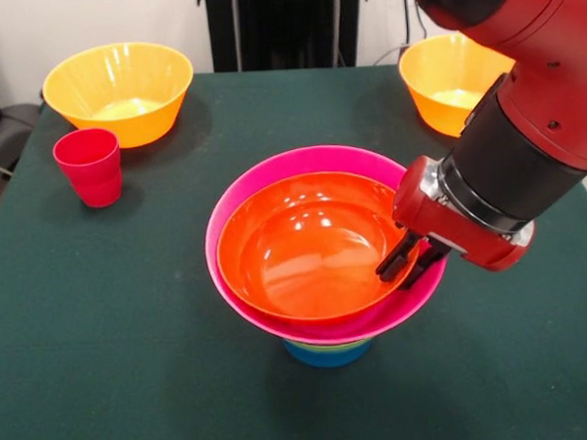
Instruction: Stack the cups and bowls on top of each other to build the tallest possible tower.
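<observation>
1. At the table's (105, 365) far left corner sits a large yellow-orange bowl (118, 91), upright and with nothing in it.
2. Just in front of it, near the left edge, a red cup (89, 166) stands upright on the green cloth, apart from the bowl (its lower half is ridged).
3. In the middle of the table, toward the near edge, stands the tower (324, 253): a small blue bowl (324, 355) at the base, a thin lime green rim (340, 345) above it, then the large pink bowl (263, 187), and the wide orange bowl (299, 244) nested on top, sitting slightly tilted inside the pink one.
4. The gripper (410, 266) reaches in from the right, over the tower's right side. Its two dark fingers (395, 260) are set narrowly, with only a slim gap between them, and they straddle the right rim of the orange bowl, seemingly pinching it (one finger inside the bowl, the other outside).
5. The red and black arm (524, 142) slants down from the upper right.
6. At the far right corner, a second yellow-orange bowl (445, 82) is partly hidden behind the arm.
</observation>
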